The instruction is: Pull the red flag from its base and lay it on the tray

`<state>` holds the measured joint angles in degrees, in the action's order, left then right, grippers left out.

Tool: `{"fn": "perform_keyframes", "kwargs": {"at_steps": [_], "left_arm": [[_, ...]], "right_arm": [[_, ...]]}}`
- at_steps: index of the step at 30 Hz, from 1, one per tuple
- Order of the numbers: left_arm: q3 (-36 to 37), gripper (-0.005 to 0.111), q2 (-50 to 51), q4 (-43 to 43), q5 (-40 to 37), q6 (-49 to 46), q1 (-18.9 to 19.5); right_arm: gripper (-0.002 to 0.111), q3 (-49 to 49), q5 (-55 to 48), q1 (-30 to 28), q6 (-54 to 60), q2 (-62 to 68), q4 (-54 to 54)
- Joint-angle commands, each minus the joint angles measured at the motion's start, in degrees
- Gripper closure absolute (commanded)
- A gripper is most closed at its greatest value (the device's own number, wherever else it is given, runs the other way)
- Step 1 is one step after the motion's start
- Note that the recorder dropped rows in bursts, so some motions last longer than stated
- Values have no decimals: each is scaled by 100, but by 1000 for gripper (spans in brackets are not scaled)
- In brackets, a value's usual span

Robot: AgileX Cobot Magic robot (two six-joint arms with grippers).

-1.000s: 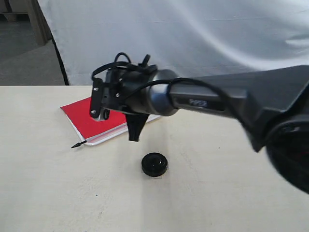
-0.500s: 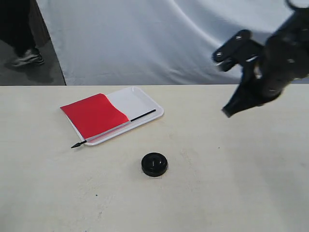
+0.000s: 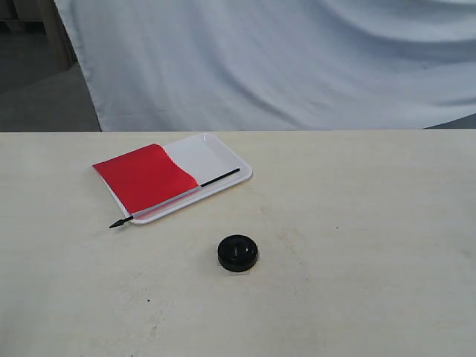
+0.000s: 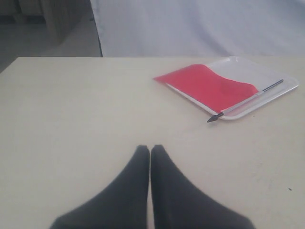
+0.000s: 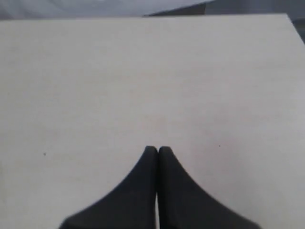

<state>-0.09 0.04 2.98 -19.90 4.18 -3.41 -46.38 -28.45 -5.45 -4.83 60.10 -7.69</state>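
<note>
The red flag (image 3: 145,177) lies flat across the white tray (image 3: 216,156), its black pole running along the tray's near rim and its pointed tip (image 3: 115,223) sticking out over the table. The left wrist view shows the same flag (image 4: 209,86) and tray (image 4: 281,88) well ahead of my left gripper (image 4: 150,149), which is shut on nothing. The black round base (image 3: 238,253) stands alone on the table, nearer the camera than the tray, its centre hole bare. My right gripper (image 5: 157,150) is shut and empty over bare table. Neither arm appears in the exterior view.
A white cloth backdrop (image 3: 297,59) hangs behind the table's far edge. The pale tabletop (image 3: 357,245) stretches to the right of the base. Dark floor (image 3: 37,82) shows at the far left beyond the table.
The right arm, which hung over the tray a second ago, swung to the right and has left the exterior view. The flag stays on the tray and the base has not moved.
</note>
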Motion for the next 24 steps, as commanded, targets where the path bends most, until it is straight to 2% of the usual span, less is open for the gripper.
{"fn": "perform_keyframes", "kwargs": {"at_steps": [1,6,12,18,24], "left_arm": [[9,105,-4,-29,22,13,-13],[9,105,-4,-29,22,13,-13],[9,105,-4,-29,22,13,-13],[9,105,-4,-29,22,13,-13],[9,105,-4,-29,22,13,-13]], "right_arm": [[109,372,532,-31,-90,-543,282],[109,906,996,-31,-138,-1049,544],[109,1483,1677,453,183,-2071,357],[109,2256,2608,841,168,-3644,184],[109,2690,2629,841,64,-5255,204]]}}
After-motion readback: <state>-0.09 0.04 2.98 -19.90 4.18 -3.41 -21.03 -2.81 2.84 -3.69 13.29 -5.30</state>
